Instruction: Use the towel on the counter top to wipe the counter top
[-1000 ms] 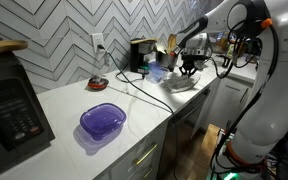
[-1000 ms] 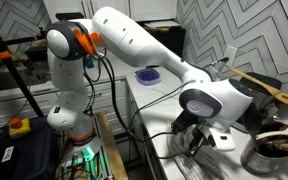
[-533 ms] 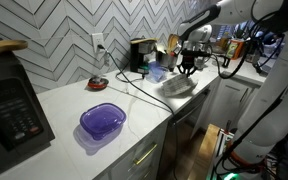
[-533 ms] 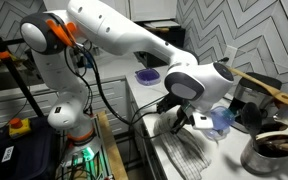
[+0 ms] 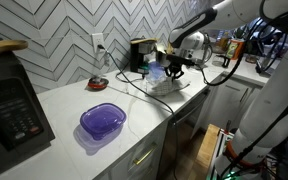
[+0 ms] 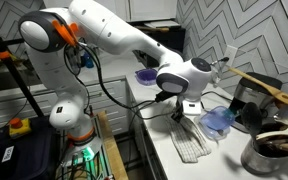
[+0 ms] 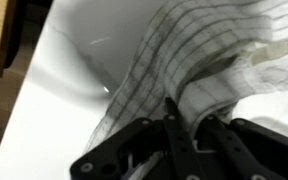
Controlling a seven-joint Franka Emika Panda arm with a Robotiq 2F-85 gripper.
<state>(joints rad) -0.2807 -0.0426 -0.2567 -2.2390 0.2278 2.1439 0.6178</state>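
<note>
Big white counter top (image 5: 64,105) fills the lower left, with the Panda arm (image 6: 124,40) stretched out over it. The checked towel (image 6: 196,140) lies bunched on the counter, lower right of centre. In the wrist view the gripper (image 7: 187,120) is pinched onto the towel's fabric. A purple bowl (image 5: 102,121) sits well apart from it.

The gripper (image 7: 184,128) had its jaws closed on a bunched fold of the checked towel (image 7: 169,55). White counter (image 7: 64,90) showed left of it.

Counter top (image 5: 69,100) carries a towel (image 6: 192,142) and purple bowl (image 5: 102,121).
</note>
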